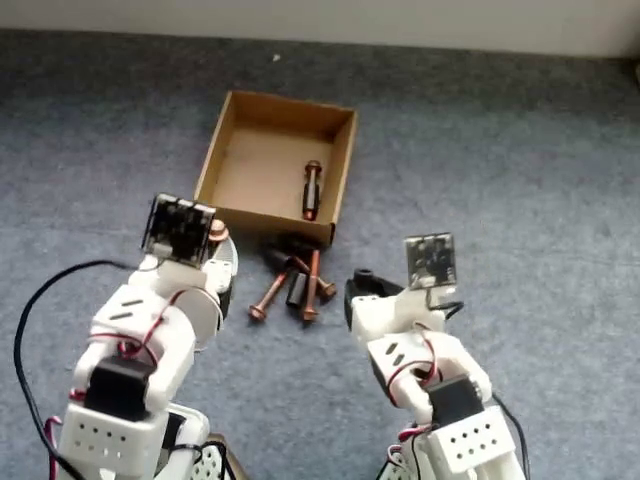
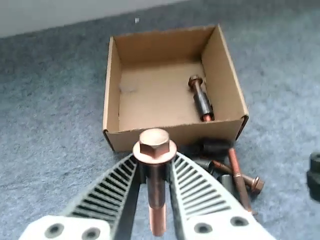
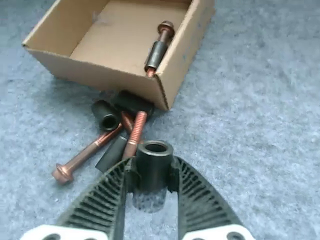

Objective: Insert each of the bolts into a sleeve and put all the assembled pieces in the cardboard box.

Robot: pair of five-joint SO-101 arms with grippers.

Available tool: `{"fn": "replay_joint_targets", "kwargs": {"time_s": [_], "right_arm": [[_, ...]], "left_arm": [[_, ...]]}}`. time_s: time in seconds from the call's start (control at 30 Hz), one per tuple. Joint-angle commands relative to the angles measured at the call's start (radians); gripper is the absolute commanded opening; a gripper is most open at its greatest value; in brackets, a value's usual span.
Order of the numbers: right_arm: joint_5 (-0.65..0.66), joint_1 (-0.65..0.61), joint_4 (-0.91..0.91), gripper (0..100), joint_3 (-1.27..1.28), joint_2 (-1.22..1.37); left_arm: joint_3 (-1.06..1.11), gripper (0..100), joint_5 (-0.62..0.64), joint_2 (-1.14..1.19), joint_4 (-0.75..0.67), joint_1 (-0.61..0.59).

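Note:
My left gripper [image 2: 155, 164] is shut on a copper bolt [image 2: 155, 185], head upward, just before the cardboard box [image 2: 170, 134]. My right gripper [image 3: 152, 172] is shut on a black sleeve [image 3: 153, 161] held upright with its bore open at the top. In the box lies one assembled bolt and sleeve [image 1: 312, 190], also visible as the assembled piece [image 2: 201, 99] [image 3: 158, 47]. Against the box's near wall sits a pile of loose bolts and sleeves [image 1: 292, 282]. From above, the left gripper [image 1: 221, 236] is left of the pile and the right gripper [image 1: 361, 283] right of it.
The pile holds bolts [image 3: 86, 158] [image 3: 135, 133] and black sleeves [image 3: 106, 115] [image 3: 133, 102] lying crossed. The box [image 1: 212, 165] stands open on grey carpet [image 1: 500, 150]. A pale wall edge [image 1: 400, 20] runs along the far side. A black cable [image 1: 40, 300] loops by the left arm.

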Motion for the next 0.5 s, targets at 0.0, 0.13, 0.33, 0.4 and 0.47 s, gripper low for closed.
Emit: {"fn": "replay_joint_targets", "kwargs": {"time_s": [0.0, 0.13, 0.33, 0.4, 0.47], "right_arm": [[0.104, -0.067, 0.004, 0.5, 0.030, -0.099], [0.161, -0.131, 0.004, 0.5, 0.074, -0.191], [0.259, -0.225, -0.068, 0.5, 0.170, -0.314], [0.304, -0.246, -0.142, 0.5, 0.228, -0.341], [0.330, -0.257, -0.211, 0.5, 0.280, -0.340]], "left_arm": [[0.125, 1, 0.138, -0.240, -0.143, 0.016], [0.216, 1, 0.272, -0.435, -0.187, 0.016], [0.223, 1, 0.365, -0.437, -0.207, 0.108], [0.220, 1, 0.385, -0.441, -0.207, 0.162], [0.209, 1, 0.385, -0.443, -0.207, 0.206]]}}
